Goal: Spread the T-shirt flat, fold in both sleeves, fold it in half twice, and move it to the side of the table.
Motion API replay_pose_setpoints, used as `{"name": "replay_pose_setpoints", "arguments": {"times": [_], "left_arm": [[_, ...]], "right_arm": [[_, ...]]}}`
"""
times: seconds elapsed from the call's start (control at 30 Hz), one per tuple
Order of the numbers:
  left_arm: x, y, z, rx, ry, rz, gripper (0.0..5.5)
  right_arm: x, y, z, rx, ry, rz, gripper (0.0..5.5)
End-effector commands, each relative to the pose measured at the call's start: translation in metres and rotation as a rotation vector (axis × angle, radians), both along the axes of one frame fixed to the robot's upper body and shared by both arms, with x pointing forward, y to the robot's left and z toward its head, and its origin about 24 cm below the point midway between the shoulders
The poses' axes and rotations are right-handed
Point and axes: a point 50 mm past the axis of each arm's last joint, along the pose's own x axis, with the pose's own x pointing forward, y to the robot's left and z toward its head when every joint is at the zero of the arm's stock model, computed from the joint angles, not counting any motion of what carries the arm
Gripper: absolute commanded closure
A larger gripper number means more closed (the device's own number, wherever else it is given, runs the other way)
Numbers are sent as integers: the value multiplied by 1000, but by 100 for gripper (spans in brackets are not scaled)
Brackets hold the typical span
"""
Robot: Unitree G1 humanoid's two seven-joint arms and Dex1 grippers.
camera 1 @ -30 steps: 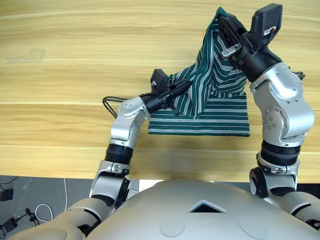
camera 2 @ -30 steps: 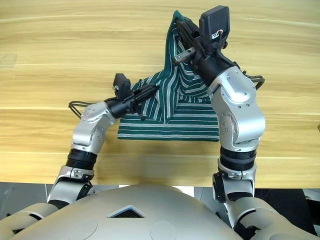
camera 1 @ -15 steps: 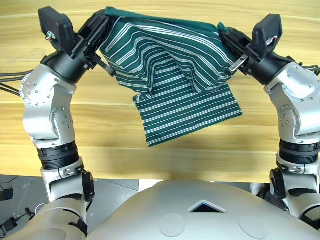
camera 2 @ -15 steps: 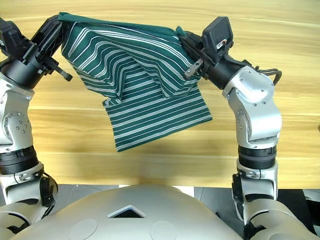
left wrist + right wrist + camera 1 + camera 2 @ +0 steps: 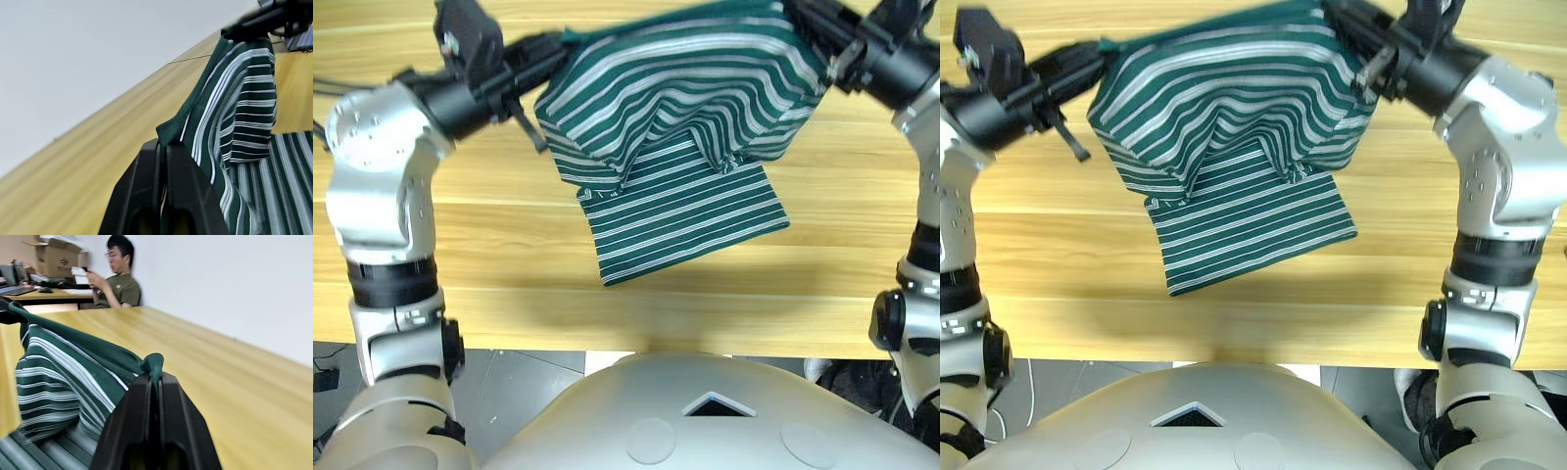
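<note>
**A:** Where does the shirt sit relative to the hands?

**B:** The T-shirt point(image 5: 675, 127) hangs between them, lifted over the bench point(image 5: 431, 245). The left hand point(image 5: 553, 51) is clamped on 1 top corner and the right hand point(image 5: 1356, 24) on the other. The held edge runs left to right, and the body drops toward the robot.

**A:** Flat yet?

**B:** No, the middle sags in folds. I cannot tell if the lowest hem touches the wood.

**A:** Which arm is nearer?

**B:** Neither, since both grip it. I judge the next move is laying it down with that edge taut.

**A:** Room?

**B:** The wooden bench runs wide on both sides, out to a white wall point(image 5: 73, 58)
</note>
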Motion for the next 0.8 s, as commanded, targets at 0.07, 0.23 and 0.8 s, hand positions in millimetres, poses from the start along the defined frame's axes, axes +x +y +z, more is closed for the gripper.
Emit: {"name": "replay_pose_setpoints", "arguments": {"times": [0.07, 0.23, 0.8], "left_arm": [[109, -8, 104, 79, -183, 383, 549], [107, -32, 213, -19, -555, 726, 549], [-18, -65, -86, 208, 63, -297, 549]], "right_arm": [[92, 16, 81, -25, -225, -353, 550], [92, 21, 174, -26, -538, -679, 550], [8, 24, -79, -153, -88, 152, 550]]}}
